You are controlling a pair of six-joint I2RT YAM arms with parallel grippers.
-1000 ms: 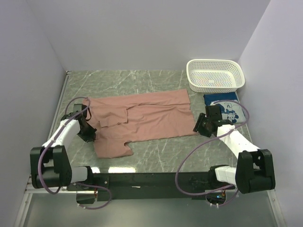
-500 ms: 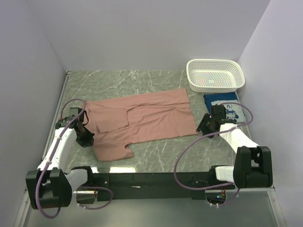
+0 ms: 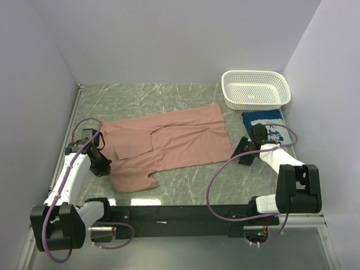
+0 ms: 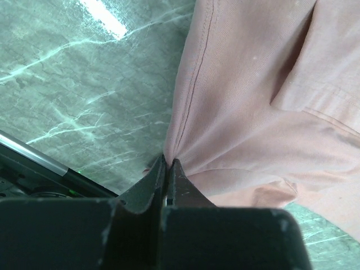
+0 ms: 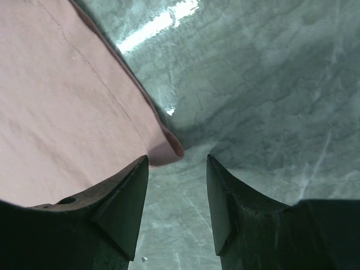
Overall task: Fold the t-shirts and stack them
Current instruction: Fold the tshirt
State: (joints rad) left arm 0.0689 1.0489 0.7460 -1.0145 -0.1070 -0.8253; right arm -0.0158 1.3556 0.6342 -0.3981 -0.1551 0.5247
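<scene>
Where the right gripper (image 5: 177,159) hangs low over the table (image 5: 264,84), its jaws stand apart and grip nothing. The hem corner of the pink t-shirt (image 5: 67,101) lies just ahead of the tips, in line with the gap between them. Left gripper (image 4: 167,169): clenched on a pinch of the same shirt's side edge, cloth puckering into the tips.

Pink t-shirt is spread flat, left of the basket (image 3: 256,76) and nearer the arms than it. Its long axis runs leftward away from the basket. The right gripper sits at the basket end, the left at the end far from the basket.

Blue t-shirt (image 3: 269,125) is folded small, just in front of the basket.

Judgement: the right claw is nearest the free corner and probably needs only a short advance and a close before both ends can lift together
</scene>
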